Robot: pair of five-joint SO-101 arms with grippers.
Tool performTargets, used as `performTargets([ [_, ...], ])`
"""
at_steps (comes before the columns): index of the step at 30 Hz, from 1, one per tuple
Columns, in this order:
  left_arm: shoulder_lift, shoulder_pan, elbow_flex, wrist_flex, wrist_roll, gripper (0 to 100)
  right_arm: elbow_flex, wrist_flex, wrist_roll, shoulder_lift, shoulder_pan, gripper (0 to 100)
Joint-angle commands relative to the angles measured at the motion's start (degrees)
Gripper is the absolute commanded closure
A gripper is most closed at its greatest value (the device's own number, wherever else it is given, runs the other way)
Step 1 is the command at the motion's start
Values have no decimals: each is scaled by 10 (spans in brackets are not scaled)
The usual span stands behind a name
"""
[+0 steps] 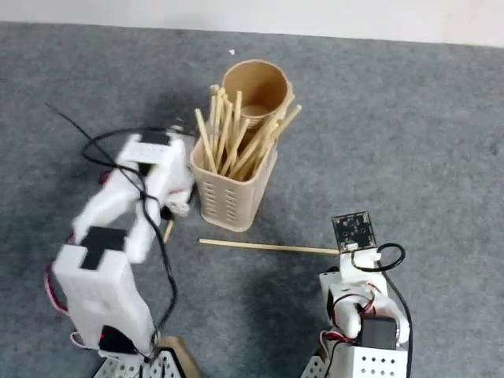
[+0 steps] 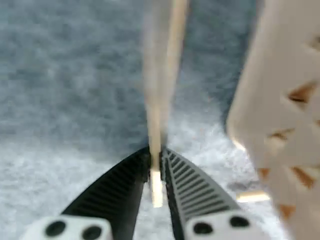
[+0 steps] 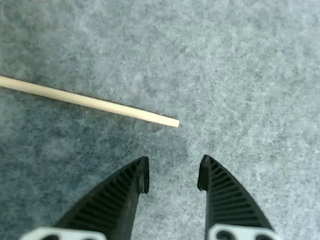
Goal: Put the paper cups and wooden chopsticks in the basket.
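A cream slotted basket (image 1: 230,190) stands mid-carpet, holding a brown paper cup (image 1: 256,88) and several wooden chopsticks (image 1: 230,140) that lean out of it. My left gripper (image 2: 156,167) is shut on a chopstick (image 2: 161,85) that sticks out ahead of the jaws, right beside the basket wall (image 2: 282,115); in the high view this gripper (image 1: 175,208) is at the basket's left side. One loose chopstick (image 1: 268,247) lies flat in front of the basket. My right gripper (image 3: 172,175) hangs open just short of that chopstick's tip (image 3: 92,102), with nothing between its fingers.
Grey carpet (image 1: 425,142) covers the whole work area. Black cables (image 1: 102,146) loop around the left arm. A short chopstick end (image 2: 252,196) shows on the carpet near the foot of the basket.
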Motion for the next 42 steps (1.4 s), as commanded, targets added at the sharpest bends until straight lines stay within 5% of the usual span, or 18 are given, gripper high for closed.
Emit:
performTargets([
  [1,1,-73,-28,0,-12,996,67,3,5,-7,7,829],
  [9,0,-94,-131,53,-13,995,67,3,5,-7,7,829],
  [19,-40,54,-599,290,-9,996,67,3,5,-7,7,829],
  [35,-177,283,-645,188,32,996,67,3,5,-7,7,829],
  [42,-182,314,-645,193,31,996,67,3,5,-7,7,829],
])
